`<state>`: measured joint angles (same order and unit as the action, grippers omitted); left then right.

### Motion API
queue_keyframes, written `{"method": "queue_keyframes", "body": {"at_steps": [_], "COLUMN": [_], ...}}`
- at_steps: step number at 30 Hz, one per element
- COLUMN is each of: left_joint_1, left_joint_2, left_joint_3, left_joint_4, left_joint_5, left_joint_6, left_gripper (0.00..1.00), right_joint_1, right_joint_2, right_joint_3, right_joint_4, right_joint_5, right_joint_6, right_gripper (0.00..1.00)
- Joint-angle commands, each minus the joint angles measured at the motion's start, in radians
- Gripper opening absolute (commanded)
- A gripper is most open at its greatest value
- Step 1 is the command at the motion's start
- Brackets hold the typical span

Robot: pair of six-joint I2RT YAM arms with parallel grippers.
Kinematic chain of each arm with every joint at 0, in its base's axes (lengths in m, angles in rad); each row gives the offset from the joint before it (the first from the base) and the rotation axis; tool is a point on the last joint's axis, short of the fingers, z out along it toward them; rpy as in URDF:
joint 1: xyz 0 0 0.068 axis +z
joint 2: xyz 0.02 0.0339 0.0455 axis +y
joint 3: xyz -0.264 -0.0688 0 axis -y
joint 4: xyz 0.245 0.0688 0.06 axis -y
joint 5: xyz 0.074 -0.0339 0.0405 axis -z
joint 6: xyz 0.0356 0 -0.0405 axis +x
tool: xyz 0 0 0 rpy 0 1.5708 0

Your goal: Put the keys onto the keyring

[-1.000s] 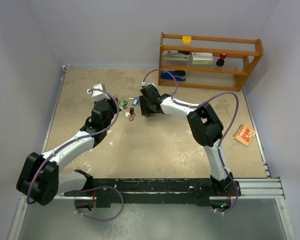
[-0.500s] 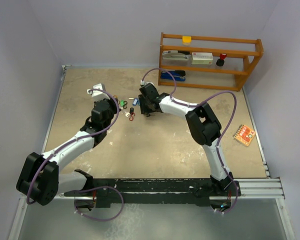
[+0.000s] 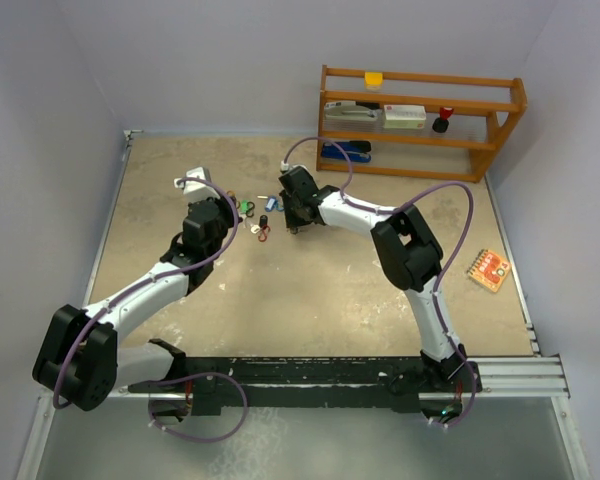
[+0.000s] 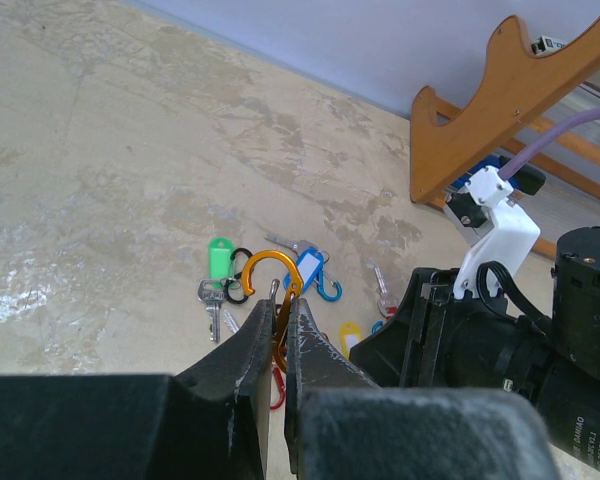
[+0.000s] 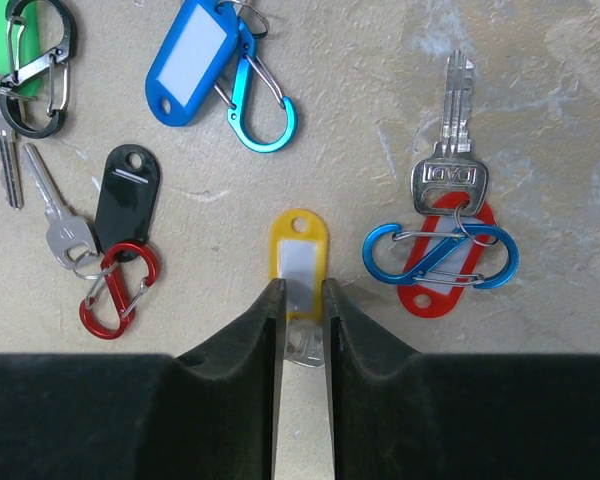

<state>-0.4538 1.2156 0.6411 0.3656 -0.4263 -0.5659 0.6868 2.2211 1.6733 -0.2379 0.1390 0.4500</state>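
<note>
Drew the right pincer (image 5: 303,300) shut on the yellow key (image 5: 298,240), toward the table's far edge, for carrying to the keyring (image 4: 263,264) clenched ready in the left pincer (image 4: 281,306).

We take this for a robotics lab cell. A left arm (image 3: 150,285) and a right arm (image 3: 410,250) are bolted to a metal rail (image 3: 520,375) at the edge of a scuffed table (image 3: 310,300). Plain lilac walls (image 3: 40,120) box it in, purple cables (image 3: 462,200) loop along the arms, and a wooden rack (image 3: 420,140) of odd small items stands behind.
</note>
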Motion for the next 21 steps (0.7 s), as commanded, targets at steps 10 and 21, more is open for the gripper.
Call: {"method": "queue_keyframes", "body": {"at_steps": [10, 21], "left_joint_1": [0.006, 0.006], "left_joint_2": [-0.014, -0.015], "left_joint_3": [-0.003, -0.004], "left_joint_4": [0.041, 0.041], "left_joint_5": [0.0, 0.003], "left_joint_6": [-0.012, -0.014], "left_gripper": [0.0, 0.0], "right_joint_1": [-0.003, 0.002], "right_joint_2": [-0.074, -0.158], "right_joint_3": [-0.04, -0.134], "right_joint_4": [0.027, 0.089], "right_joint_5": [0.045, 0.027], "right_joint_6": [-0.048, -0.121], "right_gripper": [0.31, 0.39]}}
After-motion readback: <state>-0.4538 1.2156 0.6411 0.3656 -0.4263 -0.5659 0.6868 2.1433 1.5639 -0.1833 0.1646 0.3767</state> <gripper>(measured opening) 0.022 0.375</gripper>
